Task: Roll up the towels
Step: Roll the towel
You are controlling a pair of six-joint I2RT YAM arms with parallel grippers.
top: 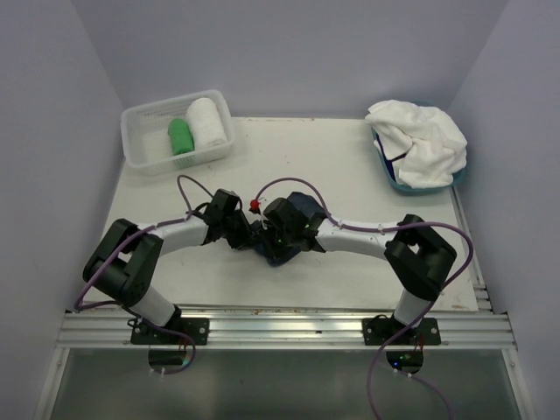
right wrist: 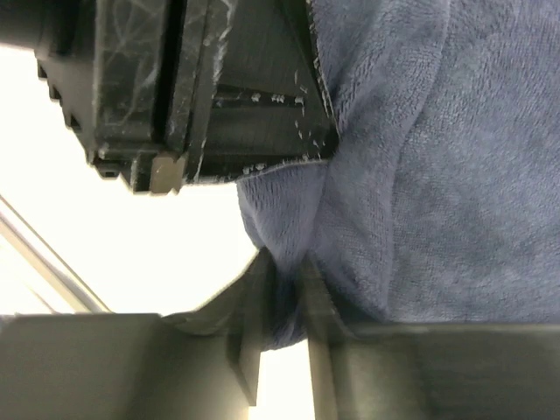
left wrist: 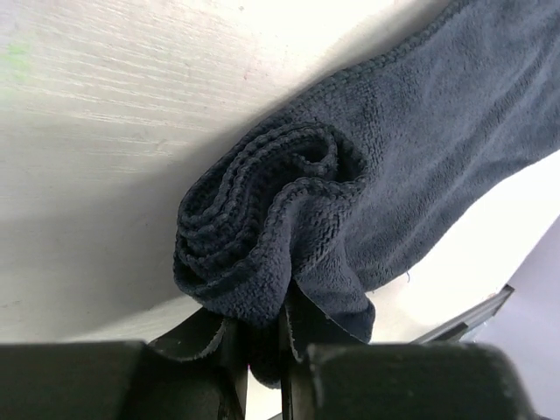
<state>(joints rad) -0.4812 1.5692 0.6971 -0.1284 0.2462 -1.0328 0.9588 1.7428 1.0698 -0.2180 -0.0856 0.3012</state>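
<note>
A dark navy towel (top: pixel 295 210) lies bunched at the table's middle, between both arms. In the left wrist view the navy towel (left wrist: pixel 297 210) is a loose roll with its spiral end facing me. My left gripper (left wrist: pixel 262 346) is shut on a fold at the roll's lower edge. In the right wrist view my right gripper (right wrist: pixel 284 289) is shut on a fold of the navy towel (right wrist: pixel 420 175), close beside the left gripper's black body (right wrist: pixel 201 96). From above, the left gripper (top: pixel 255 236) and right gripper (top: pixel 276 238) nearly touch.
A clear white basket (top: pixel 140 149) at the back left holds a rolled green towel (top: pixel 180 136) and a rolled white towel (top: pixel 205 122). A light blue tub (top: pixel 391 178) at the back right is heaped with loose white towels (top: pixel 420 140). Walls close in on both sides.
</note>
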